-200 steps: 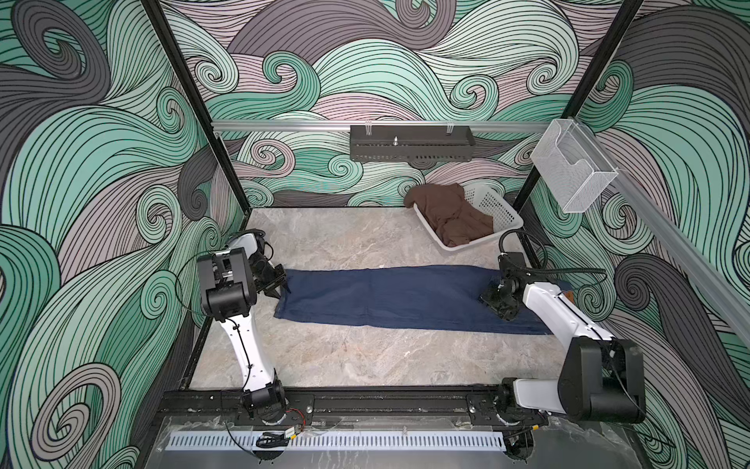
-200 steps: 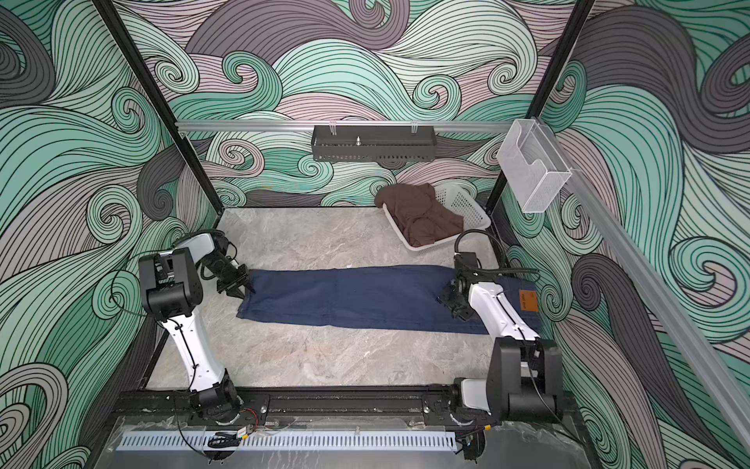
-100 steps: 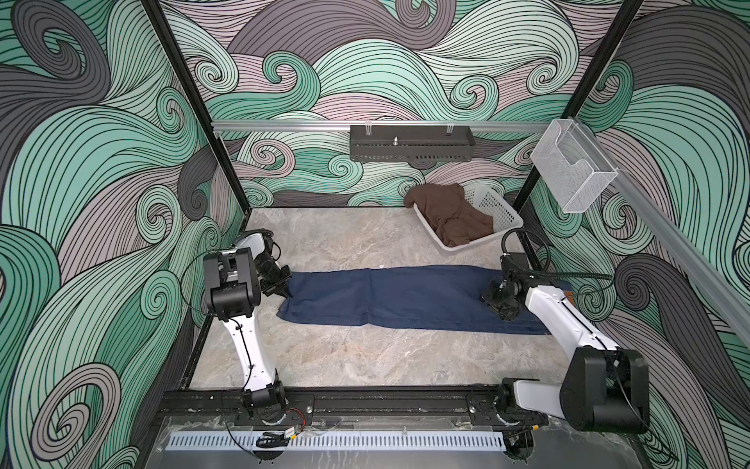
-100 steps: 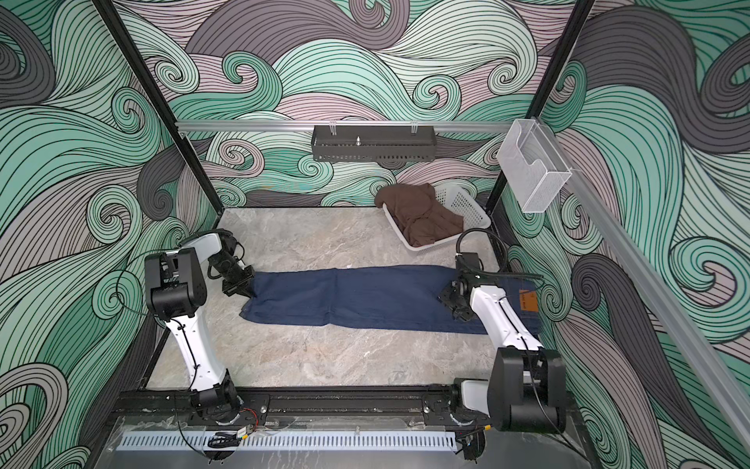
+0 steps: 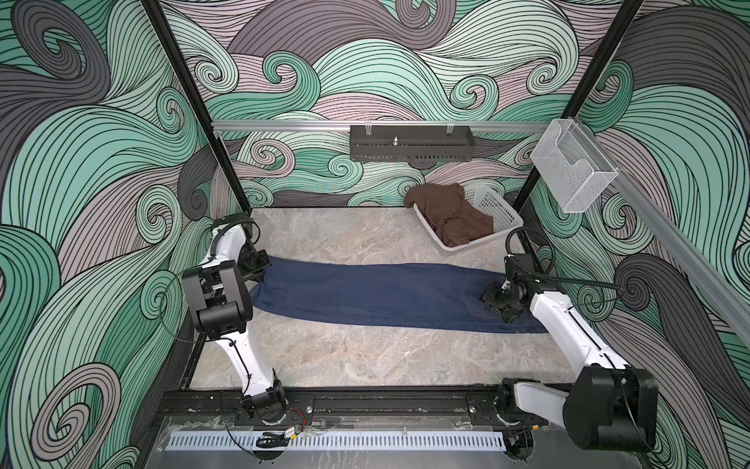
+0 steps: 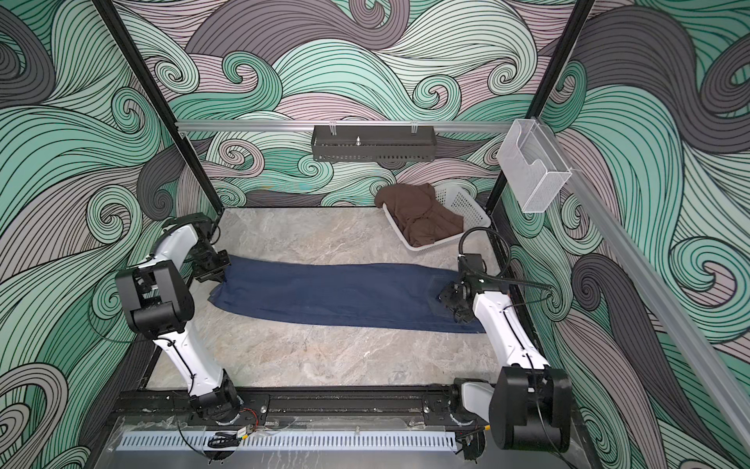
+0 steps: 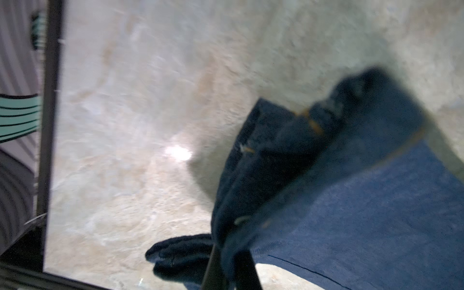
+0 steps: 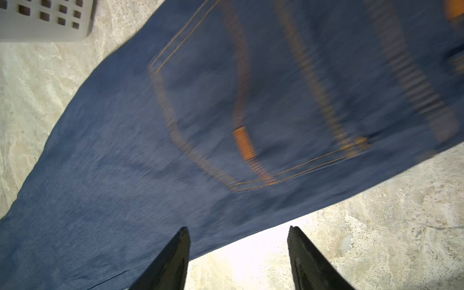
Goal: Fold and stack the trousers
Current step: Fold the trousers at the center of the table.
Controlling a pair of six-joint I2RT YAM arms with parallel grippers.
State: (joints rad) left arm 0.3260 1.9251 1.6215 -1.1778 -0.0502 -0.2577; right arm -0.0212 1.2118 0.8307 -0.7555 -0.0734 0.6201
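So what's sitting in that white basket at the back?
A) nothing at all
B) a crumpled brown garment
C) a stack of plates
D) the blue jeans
B: a brown garment lies crumpled in the white basket, while the jeans lie stretched out in front of it.

From my remote seat, the trousers (image 5: pixel 365 294) lie across the middle of the desk (image 5: pixel 345 357), running from 9 o'clock to 3 o'clock. My left fingers (image 7: pixel 247 271) are at the 9 o'clock end, my right fingers (image 8: pixel 173 263) above the 3 o'clock end. Behind, at 1 o'clock, stands a basket (image 5: pixel 502 208) with a garment (image 5: pixel 450 215) in it.
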